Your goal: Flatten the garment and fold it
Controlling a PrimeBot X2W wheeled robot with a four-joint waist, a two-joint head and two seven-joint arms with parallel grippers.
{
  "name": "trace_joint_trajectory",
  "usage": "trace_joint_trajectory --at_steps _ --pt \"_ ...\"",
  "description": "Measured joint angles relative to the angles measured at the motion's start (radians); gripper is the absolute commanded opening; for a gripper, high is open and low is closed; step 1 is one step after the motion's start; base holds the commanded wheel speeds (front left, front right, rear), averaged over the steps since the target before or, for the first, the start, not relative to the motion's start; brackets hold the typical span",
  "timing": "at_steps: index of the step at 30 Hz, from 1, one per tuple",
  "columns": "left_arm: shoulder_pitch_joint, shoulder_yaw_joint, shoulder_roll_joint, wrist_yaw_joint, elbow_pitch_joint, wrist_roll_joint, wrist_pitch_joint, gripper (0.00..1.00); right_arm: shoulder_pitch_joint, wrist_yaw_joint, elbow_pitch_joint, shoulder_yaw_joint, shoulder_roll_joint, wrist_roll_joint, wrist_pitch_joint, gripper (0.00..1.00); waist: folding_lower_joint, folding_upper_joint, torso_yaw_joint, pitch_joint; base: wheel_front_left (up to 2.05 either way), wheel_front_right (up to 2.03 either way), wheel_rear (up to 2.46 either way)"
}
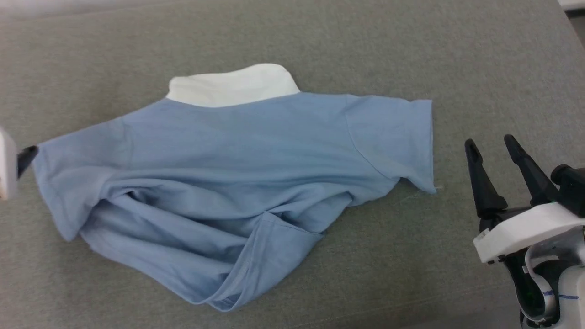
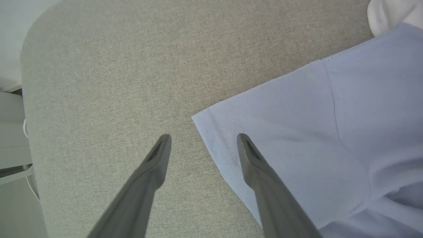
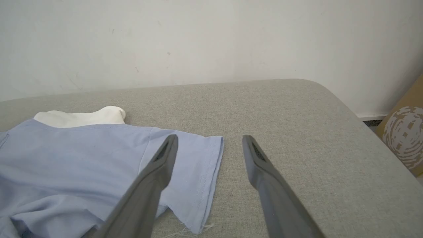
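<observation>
Grey woven cloth with a fine, slightly speckled weave covers the bench (image 1: 411, 45), whose far corners are rounded; behind it in the right wrist view stands a plain off-white wall (image 3: 198, 39), and past the right corner a brown cardboard box with a white printed pattern (image 3: 404, 138)

Across the middle of the bench lies the light blue short-sleeved polo shirt of soft knit (image 1: 237, 173), with its white collar (image 1: 233, 84) at the far side. The upper part across the shoulders lies fairly smooth. The lower part is bunched into long diagonal creases, and a flap of the hem (image 1: 256, 265) is turned over near the front. The sleeve on the right (image 1: 393, 141) lies flat with a straight stitched hem and a loose white thread (image 3: 205, 227) at its near corner. The sleeve on the left (image 1: 68, 183) also lies flat, its hem a clean double-stitched edge.

Bare cloth runs wide on every side of the shirt, most of all to the right and behind.

Over the bench to the right of the shirt hangs the right claw (image 1: 490, 142), apart from the fabric, its two long dark tapered fingers spread with nothing between them. The left claw (image 2: 204, 138) hovers at the left sleeve's hem, fingers likewise spread, one over the bench and one over the sleeve edge
</observation>
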Motion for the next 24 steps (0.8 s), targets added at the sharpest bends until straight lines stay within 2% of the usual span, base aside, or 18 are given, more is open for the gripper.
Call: trace_joint_trajectory --at_steps 6,13,20,21,22,24 --pt "-0.018 -0.023 0.079 0.000 0.037 -0.107 0.048 1.00 -0.001 0.000 -0.001 0.001 0.017 0.000 -0.026 1.00 0.0000 0.0000 -0.055 0.075 0.00 0.00 0.00" --pt "-0.023 -0.052 0.122 0.000 0.076 -0.162 0.061 1.00 -0.002 0.000 0.005 -0.003 0.026 -0.001 -0.036 1.00 -0.0003 0.0000 -0.095 0.135 0.00 0.00 0.00" --pt "-0.040 -0.089 0.155 0.000 0.062 -0.201 0.054 1.00 -0.008 0.000 0.005 -0.011 0.029 -0.015 -0.036 1.00 -0.0004 0.0000 -0.095 0.162 0.00 0.00 0.00" --pt "-0.043 -0.093 0.156 0.000 0.061 -0.213 0.052 0.63 -0.009 0.000 0.005 -0.012 0.029 -0.017 -0.036 1.00 -0.0004 0.0000 -0.093 0.165 0.00 0.00 0.00" --pt "-0.046 -0.095 0.156 0.000 0.062 -0.228 0.051 0.00 -0.011 0.000 0.005 -0.012 0.029 -0.020 -0.035 1.00 -0.0004 0.0000 -0.090 0.167 0.00 0.00 0.00" --pt "-0.048 -0.099 0.155 0.000 0.062 -0.252 0.037 0.00 -0.013 0.000 0.006 -0.013 0.030 -0.023 -0.035 1.00 -0.0003 0.0000 -0.084 0.170 0.00 0.00 0.00"
